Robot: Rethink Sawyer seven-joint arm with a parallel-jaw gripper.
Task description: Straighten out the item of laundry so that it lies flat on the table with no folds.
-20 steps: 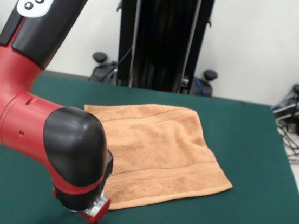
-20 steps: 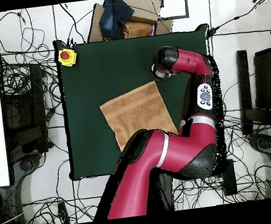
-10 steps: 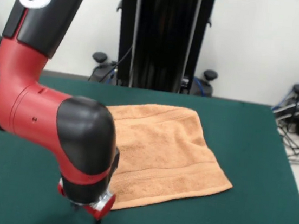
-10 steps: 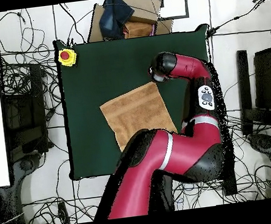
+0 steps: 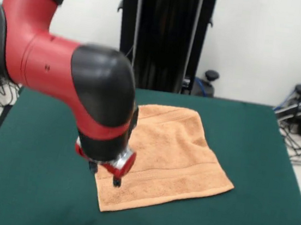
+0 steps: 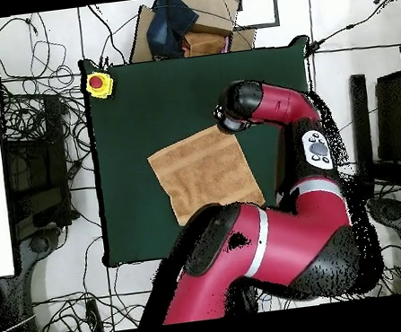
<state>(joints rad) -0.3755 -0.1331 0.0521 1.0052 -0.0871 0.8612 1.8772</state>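
The item of laundry (image 5: 173,153) is a peach-orange towel spread near the middle of the dark green table (image 5: 248,212), with a woven band along its near edge. Its left part is hidden behind my arm in the front view. My gripper (image 5: 104,175) hangs just over the towel's near left corner, open, with nothing between its fingers. In the overhead view the towel (image 6: 203,168) shows as a tilted square on the table (image 6: 159,97), and the arm's black wrist sits over one corner of it and hides the gripper.
A yellow box with a red button (image 6: 98,84) sits on one table corner. A cardboard box with dark cloth (image 6: 187,26) lies beyond the table edge. The black pedestal (image 5: 165,37) stands behind the table. Cables cover the floor around.
The arm has swung from beside the towel's near left corner to over that corner, and the gripper has risen. The towel has not moved.
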